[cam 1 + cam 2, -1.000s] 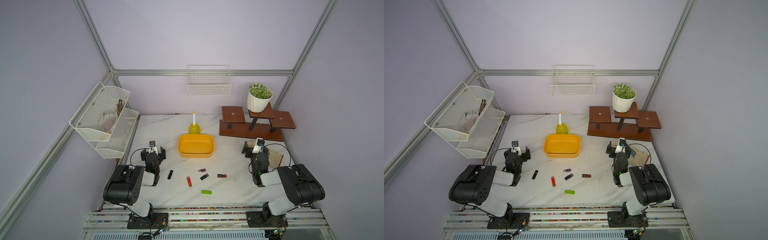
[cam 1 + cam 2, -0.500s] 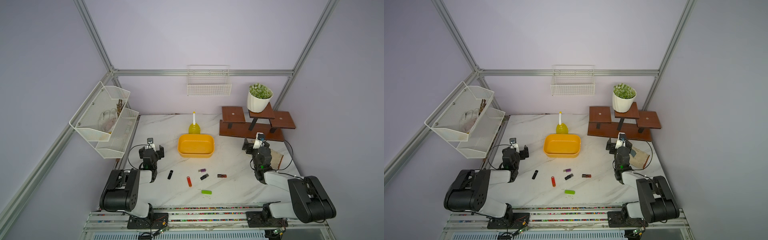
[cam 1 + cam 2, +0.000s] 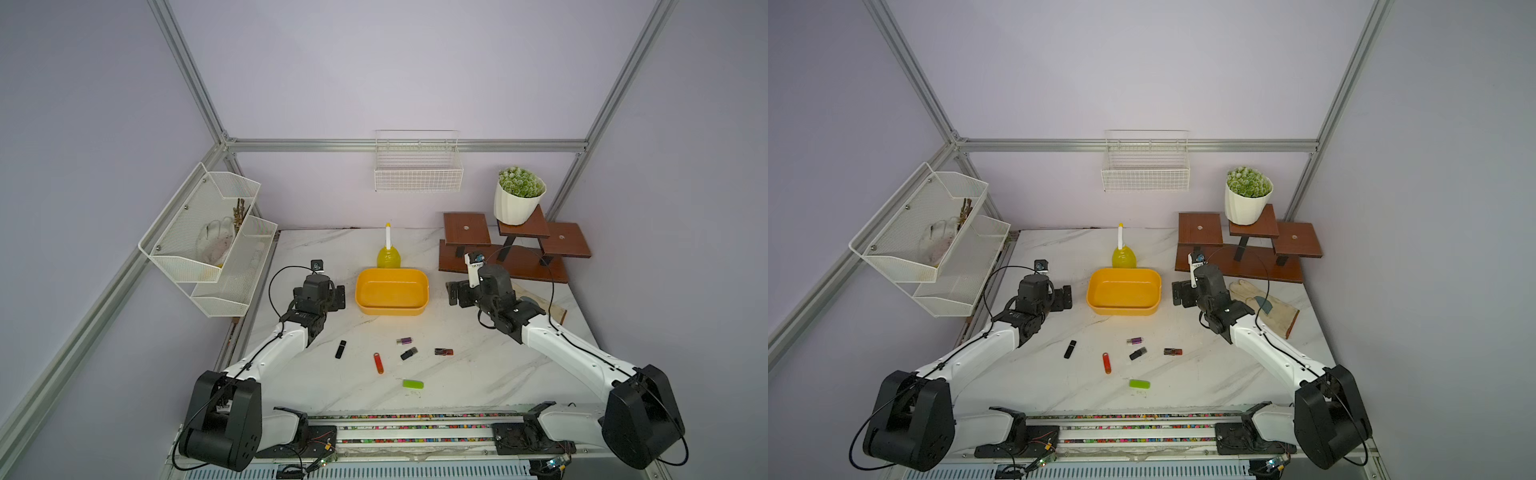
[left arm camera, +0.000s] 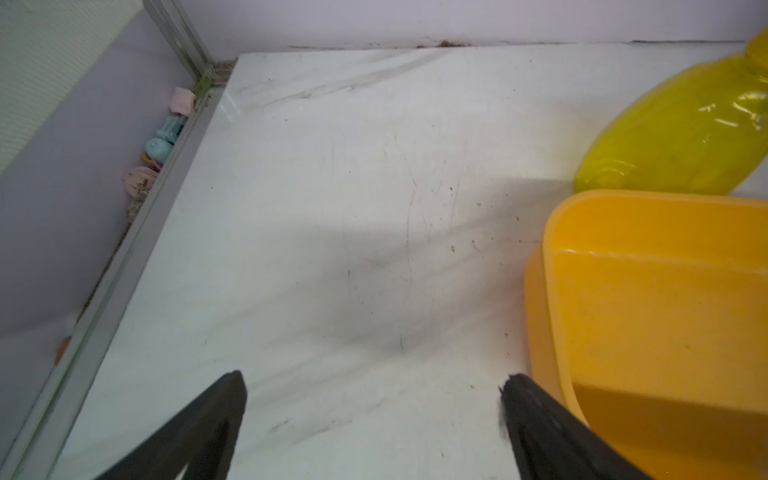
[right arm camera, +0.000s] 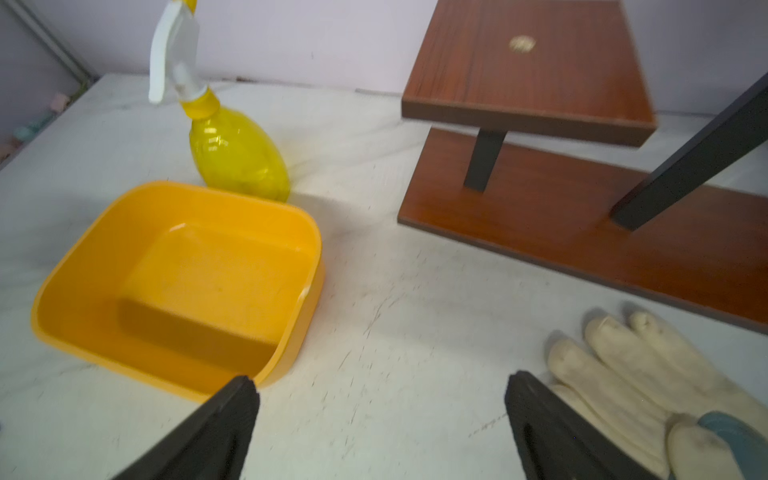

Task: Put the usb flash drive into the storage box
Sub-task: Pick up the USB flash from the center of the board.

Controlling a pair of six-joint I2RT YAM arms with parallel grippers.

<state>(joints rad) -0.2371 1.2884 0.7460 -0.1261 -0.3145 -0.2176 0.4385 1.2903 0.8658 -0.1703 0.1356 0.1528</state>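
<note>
The left gripper (image 4: 374,376) and right gripper (image 5: 380,376) gape empty either side of the yellow box (image 3: 391,309), while the black flash drive (image 3: 340,349) lies on the table (image 3: 478,374) behind them, nearest the left, lengthwise roughly boxward.

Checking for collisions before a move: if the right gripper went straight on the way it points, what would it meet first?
Likely bare table: the open right gripper aims between the storage box and the glove. Farther on, perhaps the wooden stand; depth unclear.
</note>
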